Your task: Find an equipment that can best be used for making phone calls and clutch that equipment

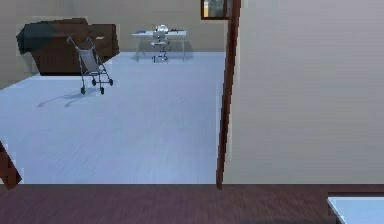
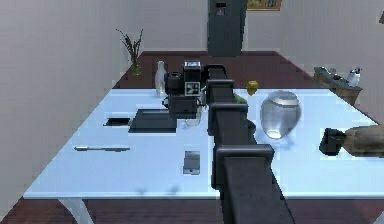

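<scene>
Arm (image 2: 235, 130) stretched over white worktop (image 2: 120, 175)

The pincer (image 2: 172, 88) sits at the worktop's far side among a bottle (image 2: 160, 75) and dark tray (image 2: 152, 121); its grip and load cannot be told. A small grey phone-shaped slab (image 2: 192, 162) lies nearer, just left of the arm.

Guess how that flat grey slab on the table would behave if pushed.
The thin slab lies flat on the table, so it probably slides rather than rolls. It looks rigid, likely light; low edges may hinder lifting.
</scene>
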Tool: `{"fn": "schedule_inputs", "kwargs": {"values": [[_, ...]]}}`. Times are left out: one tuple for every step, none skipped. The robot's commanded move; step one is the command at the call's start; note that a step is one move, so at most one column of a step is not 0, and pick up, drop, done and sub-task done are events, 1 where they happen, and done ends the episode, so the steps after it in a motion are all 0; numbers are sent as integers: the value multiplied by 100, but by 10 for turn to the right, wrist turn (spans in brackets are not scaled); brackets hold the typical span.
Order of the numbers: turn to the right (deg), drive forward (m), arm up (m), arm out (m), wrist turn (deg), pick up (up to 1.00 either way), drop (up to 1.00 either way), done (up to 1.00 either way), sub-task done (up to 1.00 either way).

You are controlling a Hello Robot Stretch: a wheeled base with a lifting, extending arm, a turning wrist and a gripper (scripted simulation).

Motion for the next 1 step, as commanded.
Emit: {"fn": "schedule_inputs", "kwargs": {"values": [[0, 0, 0, 0, 30, 0, 0, 0, 0]]}}
